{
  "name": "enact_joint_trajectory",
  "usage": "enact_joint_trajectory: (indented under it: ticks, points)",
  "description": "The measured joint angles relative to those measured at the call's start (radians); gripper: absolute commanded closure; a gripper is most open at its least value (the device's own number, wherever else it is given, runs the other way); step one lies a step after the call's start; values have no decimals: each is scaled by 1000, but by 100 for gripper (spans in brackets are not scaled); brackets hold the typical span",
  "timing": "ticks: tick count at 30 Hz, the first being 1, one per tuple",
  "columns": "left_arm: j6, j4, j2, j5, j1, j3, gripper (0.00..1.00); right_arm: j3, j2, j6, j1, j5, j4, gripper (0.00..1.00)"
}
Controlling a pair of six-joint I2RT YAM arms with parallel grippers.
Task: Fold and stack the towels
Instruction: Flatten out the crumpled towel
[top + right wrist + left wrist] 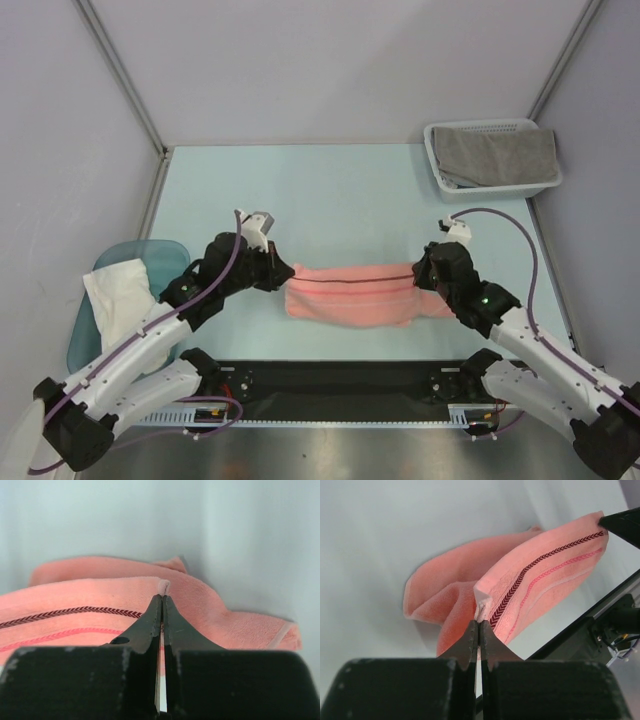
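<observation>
Top external: I see left end effector (283, 272) and right end effector (420, 273) pinching the salmon-pink towel (350, 298) edge taut, low over the table (330, 190). First fold underway, I reckon; grey towel (495, 155) in basket (480, 125) and white towel (115, 295) on tub (150, 255) left.

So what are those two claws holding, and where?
The pink towel: the left gripper pinches one end of its striped edge and the right gripper pinches the other end, both shut tight.

Towel (350, 297) over table (330, 190) centre, basket (480, 125) far right, tub (150, 255) off left edge
</observation>
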Motion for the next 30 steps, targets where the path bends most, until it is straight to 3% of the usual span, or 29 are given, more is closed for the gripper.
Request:
enact_joint_trajectory:
  ticks: [10, 21, 30]
  points:
    - [30, -84, -78, -16, 0, 197, 100, 264, -121, -80, 0, 19, -122, 100]
    - [158, -142, -24, 1, 0, 755, 100, 871, 13, -266, 24, -84, -133, 100]
    - [202, -82, 27, 137, 0, 1113, 100, 1265, 99, -359, 35, -210, -116, 100]
